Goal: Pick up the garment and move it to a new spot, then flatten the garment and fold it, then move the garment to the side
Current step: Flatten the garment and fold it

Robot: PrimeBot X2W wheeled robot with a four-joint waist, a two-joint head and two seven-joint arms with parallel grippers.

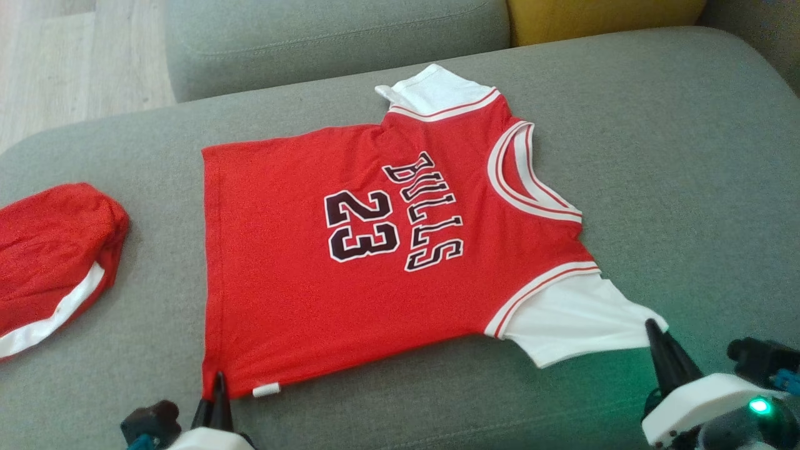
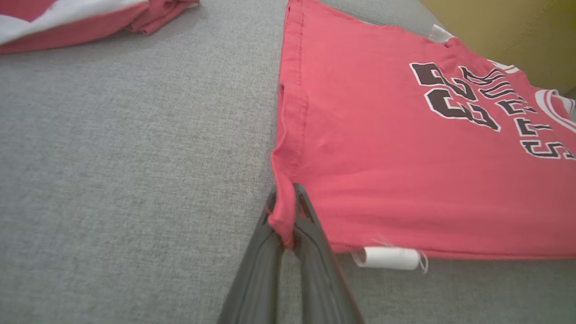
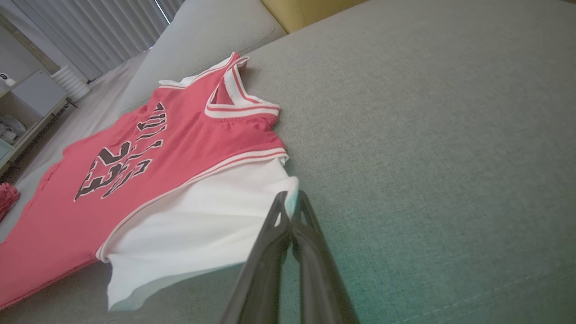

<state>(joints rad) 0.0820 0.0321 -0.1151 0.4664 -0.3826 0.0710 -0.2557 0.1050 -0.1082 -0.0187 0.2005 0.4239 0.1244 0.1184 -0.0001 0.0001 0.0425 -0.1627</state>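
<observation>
Garment: the red jersey (image 1: 350, 250) lay spread print-up in the middle of the grey sofa seat (image 1: 687, 156), with its hem to the robot's left and its collar to the right.
Left claw: the left claw (image 1: 219, 382) was clamped on the jersey's near hem corner.
Right claw: the right claw (image 1: 653, 328) was pinched together on the tip of the near white sleeve (image 1: 575, 319).
Done, by my reading: the jersey looked placed and largely flattened, though the far sleeve (image 1: 437, 87) was a little rumpled.
Left to do: no fold was visible, so folding and moving the jersey aside remained.
Head view: it gave the whole outline, both grips at once, and a second red garment (image 1: 50, 250) lying well apart at the left.
Left wrist view: close up, it showed the hem bunched between the fingers and a rolled white tag (image 2: 387, 258) just beside them.
Right wrist view: it showed the sleeve edge nipped at the fingertips, with the sleeve's near edge lifted slightly off the seat.
</observation>
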